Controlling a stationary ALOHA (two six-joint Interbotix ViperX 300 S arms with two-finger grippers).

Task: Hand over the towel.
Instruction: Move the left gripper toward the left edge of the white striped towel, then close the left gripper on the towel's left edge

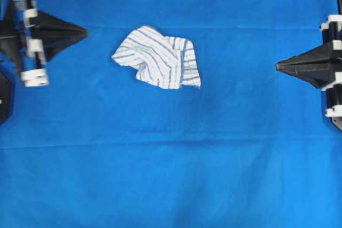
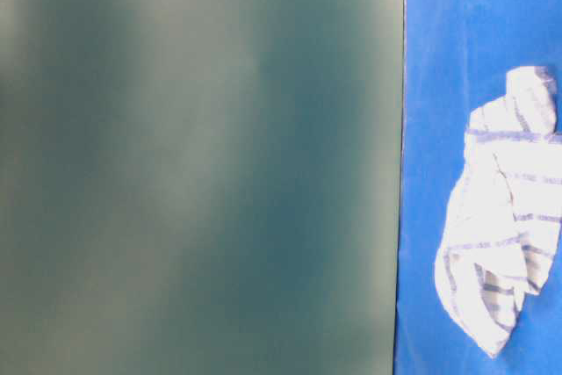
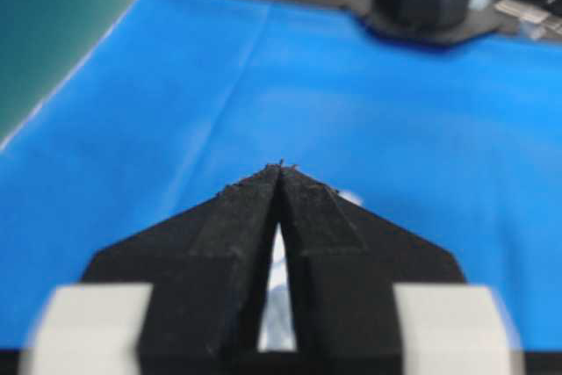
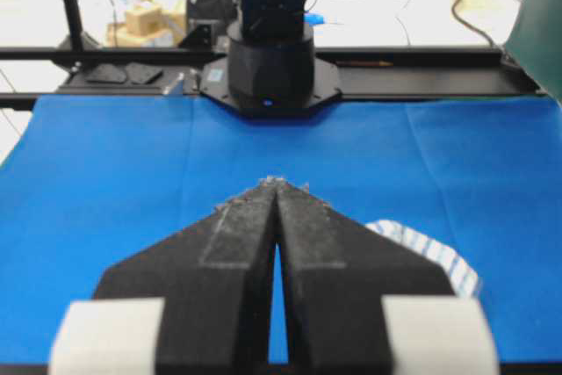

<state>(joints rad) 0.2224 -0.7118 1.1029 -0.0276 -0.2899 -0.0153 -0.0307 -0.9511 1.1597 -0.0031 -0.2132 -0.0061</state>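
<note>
towel (image 4: 430,252) half hidden behind right claw (image 4: 277,183)

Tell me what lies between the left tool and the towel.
Only bare blue cloth, seen in the overhead view, separates the left tool from the towel.

Soft striped cloth towel (image 1: 158,57) on matt blue cloth (image 1: 171,158).

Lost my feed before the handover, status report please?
Left end effector shut, empty, at left edge. Right end effector shut, empty, at right edge. Towel crumpled on blue cloth between them, untouched. Nothing blocking either approach.
</note>
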